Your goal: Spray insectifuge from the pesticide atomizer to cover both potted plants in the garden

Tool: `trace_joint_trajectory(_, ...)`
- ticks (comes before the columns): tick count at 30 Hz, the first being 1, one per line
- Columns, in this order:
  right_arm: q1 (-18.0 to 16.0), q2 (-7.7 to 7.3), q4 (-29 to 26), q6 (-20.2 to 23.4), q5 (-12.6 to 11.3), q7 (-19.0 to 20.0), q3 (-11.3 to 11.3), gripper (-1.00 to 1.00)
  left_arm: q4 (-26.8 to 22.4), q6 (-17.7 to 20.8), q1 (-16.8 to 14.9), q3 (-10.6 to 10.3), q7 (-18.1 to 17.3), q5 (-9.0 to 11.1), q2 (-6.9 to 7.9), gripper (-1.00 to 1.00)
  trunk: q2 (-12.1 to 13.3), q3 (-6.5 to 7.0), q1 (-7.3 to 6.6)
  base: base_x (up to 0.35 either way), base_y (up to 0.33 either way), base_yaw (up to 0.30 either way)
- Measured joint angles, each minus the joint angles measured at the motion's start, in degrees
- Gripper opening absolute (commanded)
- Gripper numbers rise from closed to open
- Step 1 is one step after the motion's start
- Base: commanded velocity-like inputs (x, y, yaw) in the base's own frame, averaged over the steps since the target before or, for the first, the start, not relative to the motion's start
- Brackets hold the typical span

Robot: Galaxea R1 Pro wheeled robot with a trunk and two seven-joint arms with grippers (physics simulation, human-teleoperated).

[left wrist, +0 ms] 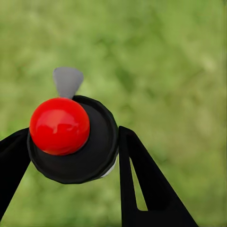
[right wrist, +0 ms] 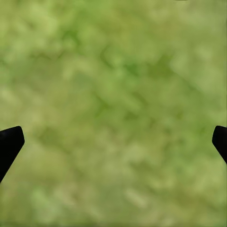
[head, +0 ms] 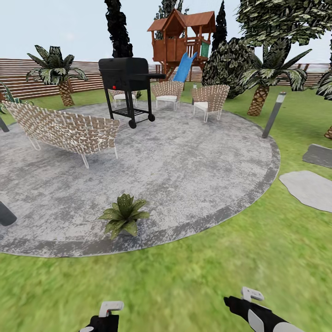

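The pesticide atomizer (left wrist: 71,137) sits clamped between my left gripper's (left wrist: 73,156) fingers, red top facing the wrist cam, over lawn (head: 184,276). Right gripper (right wrist: 113,142) is spread wide, holding nothing. One potted plant (head: 123,215) sits on the patio (head: 184,170) edge ahead, looks unpotted from here.

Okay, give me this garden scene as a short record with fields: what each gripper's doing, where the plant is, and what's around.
left gripper: shut on the pesticide atomizer, red top facing the wrist camera
right gripper: open, nothing between the fingers, over lawn
potted plant: one in sight, on the near edge of the round patio
furniture: black grill, woven chairs
background: wooden playhouse, fence
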Motion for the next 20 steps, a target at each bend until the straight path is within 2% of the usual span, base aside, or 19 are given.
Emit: trace_joint_trajectory(20,0.0,0.0,0.0,0.0,-0.1,0.0,0.0,1.0,-0.1,0.0,0.0,0.0,-0.1,0.0,-0.15,-1.0,0.0,0.0,0.0,0.0,0.0,0.0)
